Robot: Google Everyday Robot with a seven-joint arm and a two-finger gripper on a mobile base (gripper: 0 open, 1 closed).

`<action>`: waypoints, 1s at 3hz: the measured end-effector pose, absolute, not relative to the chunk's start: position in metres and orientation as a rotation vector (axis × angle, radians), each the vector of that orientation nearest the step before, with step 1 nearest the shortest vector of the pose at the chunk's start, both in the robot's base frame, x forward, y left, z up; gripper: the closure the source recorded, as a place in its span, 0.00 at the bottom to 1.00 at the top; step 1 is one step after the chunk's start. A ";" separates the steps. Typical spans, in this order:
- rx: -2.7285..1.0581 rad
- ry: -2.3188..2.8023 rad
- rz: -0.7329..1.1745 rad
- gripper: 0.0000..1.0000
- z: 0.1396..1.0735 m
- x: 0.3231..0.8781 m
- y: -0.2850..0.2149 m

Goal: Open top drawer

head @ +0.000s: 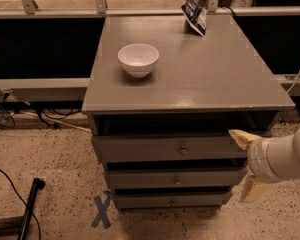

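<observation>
Gripper [240, 165] at the top drawer's [165, 148] right end, arm [285, 156] cut off at right edge, drawer corner hidden behind upper finger [242, 138].

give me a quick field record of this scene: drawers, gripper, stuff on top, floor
cabinet top: white bowl toward image left; blue-and-white packet at the far edge
top drawer: widest of three, round knob at centre, nothing gripping it
lower drawers: two, narrower, stacked beneath
gripper: open, at the cabinet's front right corner; upper finger by the top drawer's right end, well right of the knob
floor: blue tape X by the cabinet's lower left
</observation>
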State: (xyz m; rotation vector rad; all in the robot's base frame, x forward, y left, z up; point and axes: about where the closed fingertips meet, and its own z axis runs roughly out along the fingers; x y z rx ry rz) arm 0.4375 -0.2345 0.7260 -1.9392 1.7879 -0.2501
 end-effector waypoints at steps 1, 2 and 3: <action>-1.971 1.764 -0.244 0.00 0.705 0.464 -0.238; -2.015 1.754 -0.226 0.00 0.679 0.494 -0.236; -2.044 1.770 -0.208 0.00 0.653 0.524 -0.235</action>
